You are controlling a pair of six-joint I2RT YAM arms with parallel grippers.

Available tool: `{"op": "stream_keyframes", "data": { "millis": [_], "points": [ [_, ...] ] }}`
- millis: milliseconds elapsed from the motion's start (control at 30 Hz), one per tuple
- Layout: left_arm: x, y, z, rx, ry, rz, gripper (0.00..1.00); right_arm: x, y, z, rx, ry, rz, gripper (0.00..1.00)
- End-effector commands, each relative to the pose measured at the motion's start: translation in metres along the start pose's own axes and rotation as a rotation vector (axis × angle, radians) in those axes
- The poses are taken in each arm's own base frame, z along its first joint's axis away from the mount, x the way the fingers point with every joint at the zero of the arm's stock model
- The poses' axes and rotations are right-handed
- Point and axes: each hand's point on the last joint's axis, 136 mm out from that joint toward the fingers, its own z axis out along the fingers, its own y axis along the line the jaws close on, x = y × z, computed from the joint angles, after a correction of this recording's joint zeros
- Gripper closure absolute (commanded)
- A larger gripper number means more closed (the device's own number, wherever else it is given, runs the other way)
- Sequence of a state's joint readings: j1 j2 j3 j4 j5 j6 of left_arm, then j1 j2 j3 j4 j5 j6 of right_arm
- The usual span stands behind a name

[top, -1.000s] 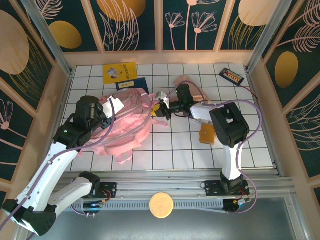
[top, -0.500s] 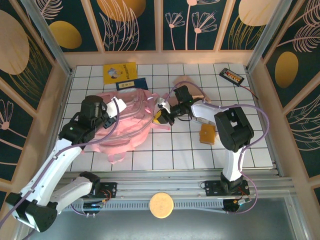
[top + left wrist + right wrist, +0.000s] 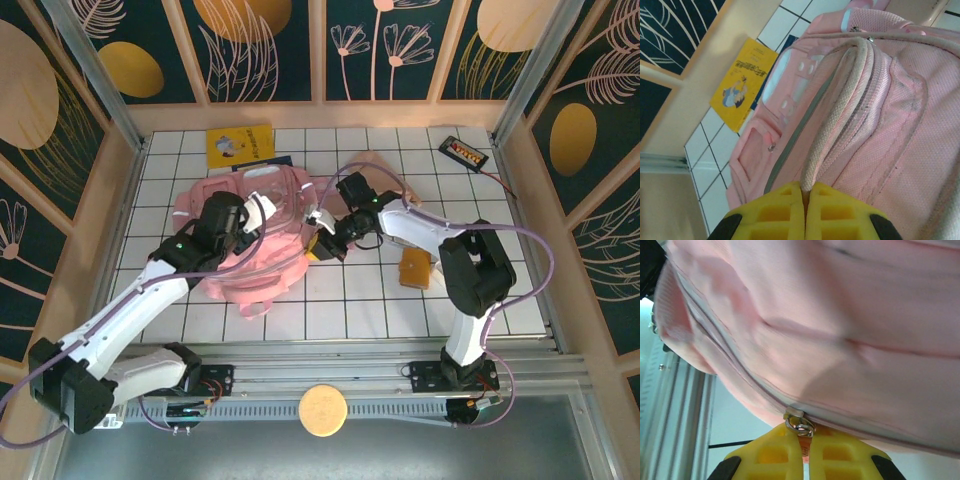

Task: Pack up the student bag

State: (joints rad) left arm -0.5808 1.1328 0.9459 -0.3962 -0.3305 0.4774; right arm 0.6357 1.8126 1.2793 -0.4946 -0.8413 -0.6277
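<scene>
The student bag [image 3: 262,262], large and pale pink, stands left of the table's middle. Its front pockets [image 3: 790,100] show in the left wrist view. My left gripper [image 3: 260,214] is over the bag's top, shut on its beige zipper edge [image 3: 840,100], which runs into the yellow fingers [image 3: 770,210]. My right gripper [image 3: 316,243] is at the bag's right side, shut on the zipper pull [image 3: 802,426]; its metal ring sits just at the fingertips, on the zipper line [image 3: 735,360].
A yellow book [image 3: 240,145] lies at the back left, close behind the bag. An orange pad [image 3: 414,268] lies right of centre. A black device [image 3: 463,152] with a cable sits at the back right. A beige-pink item [image 3: 372,160] lies behind the right arm.
The bag has shifted toward the back and turned, now covering part of the blue book. My left gripper has moved right with the zipper edge. My right gripper has come nearer with the zipper pull.
</scene>
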Motion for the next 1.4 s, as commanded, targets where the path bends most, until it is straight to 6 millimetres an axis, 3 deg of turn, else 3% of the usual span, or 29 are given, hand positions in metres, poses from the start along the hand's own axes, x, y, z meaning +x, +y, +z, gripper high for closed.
{"op": "stream_keyframes", "data": {
  "millis": [0, 100, 233, 433, 633, 800, 933, 1100, 1233, 1367],
  "points": [
    [-0.032, 0.028, 0.0, -0.121, -0.062, -0.183, 1.0, -0.004, 0.02, -0.007, 0.001, 0.05, 0.084, 1.0],
    [-0.041, 0.022, 0.009, -0.098, -0.028, -0.252, 1.0, -0.002, 0.018, -0.005, 0.028, 0.062, 0.19, 1.0],
    [-0.061, 0.01, 0.019, -0.094, -0.006, -0.301, 1.0, -0.014, 0.014, -0.011, 0.093, -0.026, 0.325, 1.0],
    [-0.08, -0.009, 0.036, -0.063, 0.029, -0.374, 1.0, -0.028, 0.004, -0.043, 0.184, -0.159, 0.49, 1.0],
    [-0.103, -0.018, 0.054, -0.011, 0.059, -0.544, 1.0, -0.031, 0.007, -0.034, 0.127, -0.218, 0.678, 1.0],
    [-0.125, -0.025, 0.074, 0.004, 0.116, -0.595, 1.0, -0.024, -0.002, -0.043, 0.229, -0.198, 0.714, 1.0],
    [-0.139, -0.014, 0.077, -0.031, 0.111, -0.595, 1.0, -0.023, -0.003, -0.063, 0.294, -0.222, 0.744, 1.0],
    [-0.147, -0.013, 0.08, -0.028, 0.115, -0.578, 1.0, -0.052, -0.002, -0.107, 0.302, -0.341, 0.778, 1.0],
    [-0.151, -0.02, 0.079, -0.039, 0.101, -0.548, 1.0, -0.067, 0.01, -0.104, 0.191, -0.312, 0.762, 1.0],
    [-0.146, -0.018, 0.073, -0.06, 0.074, -0.544, 1.0, -0.054, -0.006, -0.108, 0.184, -0.256, 0.811, 1.0]
  ]
}}
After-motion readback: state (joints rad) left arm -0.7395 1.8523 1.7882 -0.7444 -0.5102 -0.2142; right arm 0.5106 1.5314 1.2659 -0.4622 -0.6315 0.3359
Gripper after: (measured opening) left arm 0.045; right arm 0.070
